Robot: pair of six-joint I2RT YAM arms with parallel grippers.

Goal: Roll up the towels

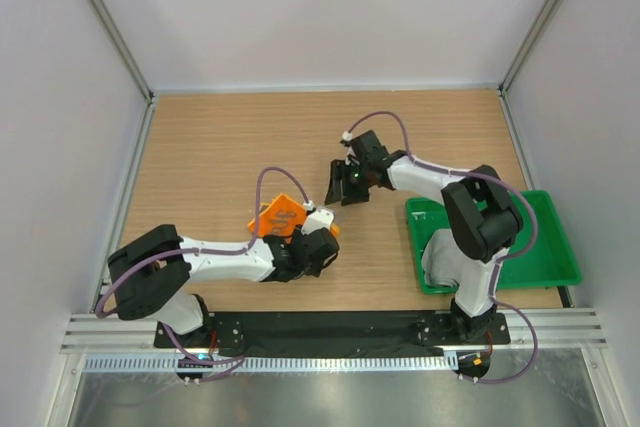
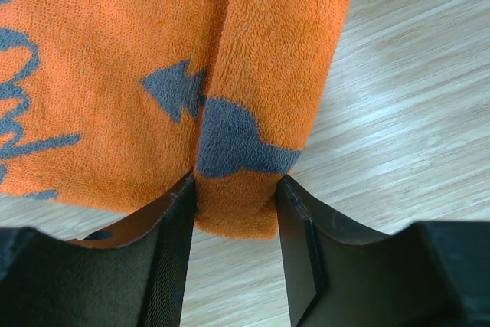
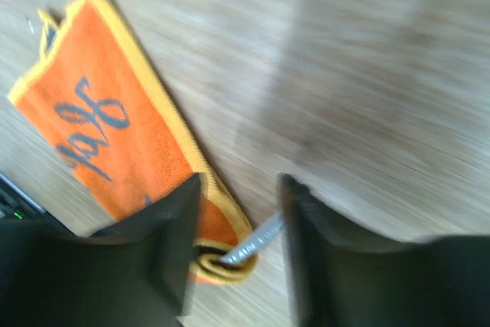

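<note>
Clearly the orange towel [image 2: 115, 74] is the one being worked. It lies on the table [image 1: 220, 147], well to the left of the green tray [image 1: 545, 272], orange side up, with dark grey print and a yellow edge. One end of it is turned over into a thick fold, which I take to be the start of a roll.

That fold sits squarely between the fingers [image 2: 172, 250] of the left gripper [image 1: 298, 234], touching the pad on either side. The fingers are closed onto it as a pinch, held apart only by the thickness of the cloth. Most likely this grip keeps the turned-over part from springing flat, and it gives the arm a hold for turning the cloth over itself again. The rest of the towel spreads away from the fingertips, flat on the wood.

The right gripper [image 3: 239, 181] hangs above the table, up and to the left of the tray. Its fingers are spread, with bare wood showing through the gap. The towel's far corner, with its small loop and tag, lies below and to one side of those fingers and is not pinched. Its wrist view is blurred, so whether one finger brushes the yellow edge cannot be told.
</note>
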